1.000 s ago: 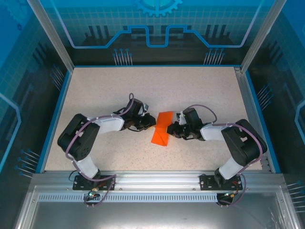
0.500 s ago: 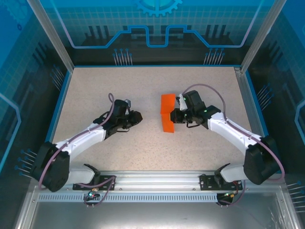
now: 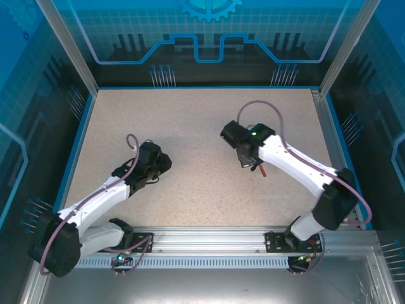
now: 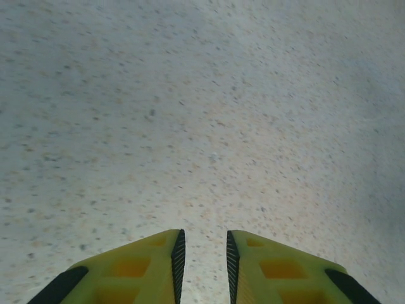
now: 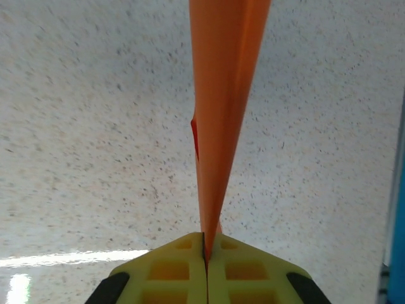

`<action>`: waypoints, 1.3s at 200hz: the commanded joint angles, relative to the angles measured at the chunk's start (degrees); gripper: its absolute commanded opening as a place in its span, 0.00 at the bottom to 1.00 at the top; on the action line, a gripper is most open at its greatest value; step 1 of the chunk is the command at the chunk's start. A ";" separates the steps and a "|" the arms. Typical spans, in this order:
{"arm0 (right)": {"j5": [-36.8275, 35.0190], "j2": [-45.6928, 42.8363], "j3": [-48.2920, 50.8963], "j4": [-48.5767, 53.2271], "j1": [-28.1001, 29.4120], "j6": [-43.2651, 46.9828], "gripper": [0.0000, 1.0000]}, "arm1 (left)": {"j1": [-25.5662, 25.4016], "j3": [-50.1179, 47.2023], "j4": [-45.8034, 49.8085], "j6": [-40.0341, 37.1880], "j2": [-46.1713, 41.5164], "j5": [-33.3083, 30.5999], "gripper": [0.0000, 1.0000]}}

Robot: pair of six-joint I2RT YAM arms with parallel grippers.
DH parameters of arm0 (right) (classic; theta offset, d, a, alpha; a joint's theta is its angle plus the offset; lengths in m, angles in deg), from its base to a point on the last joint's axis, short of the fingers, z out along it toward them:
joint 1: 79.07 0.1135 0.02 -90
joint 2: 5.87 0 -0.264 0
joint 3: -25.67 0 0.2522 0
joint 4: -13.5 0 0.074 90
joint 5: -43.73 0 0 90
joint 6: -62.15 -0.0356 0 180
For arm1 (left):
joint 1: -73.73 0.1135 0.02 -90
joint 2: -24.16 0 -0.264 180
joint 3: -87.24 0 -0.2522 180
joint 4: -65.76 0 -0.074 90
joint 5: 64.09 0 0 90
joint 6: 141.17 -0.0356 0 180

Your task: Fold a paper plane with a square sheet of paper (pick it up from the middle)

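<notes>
Folded orange paper [image 5: 224, 95] clamped edge-on in right gripper [image 5: 205, 252], long axis toward 12 o'clock. Left gripper [image 4: 202, 266] slightly parted, empty, seen well apart at 9 o'clock.

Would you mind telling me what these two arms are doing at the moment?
The right gripper is shut on the folded orange paper, which sticks out edge-on from its fingertips over the speckled table. The left gripper sits off to the side, slightly open and holding nothing.

table [image 3: 190, 120]: speckled beige, blue-edged | walls [image 3: 209, 38]: blue panels — circuit print | posts [image 3: 66, 44]: aluminium
</notes>
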 commanded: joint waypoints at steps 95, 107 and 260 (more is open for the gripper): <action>25.63 37.07 -29.08 -3.51 10.42 -2.68 0.29 | 3.53 -0.34 10.18 -1.56 -5.50 -11.15 0.30; 30.48 33.15 -25.46 -10.26 8.99 -3.00 0.37 | 3.87 0.20 10.83 -2.14 -5.59 -10.92 0.30; 59.07 12.24 26.25 -60.94 -5.16 -11.05 0.13 | 0.63 15.47 -3.21 -0.33 22.93 26.36 0.33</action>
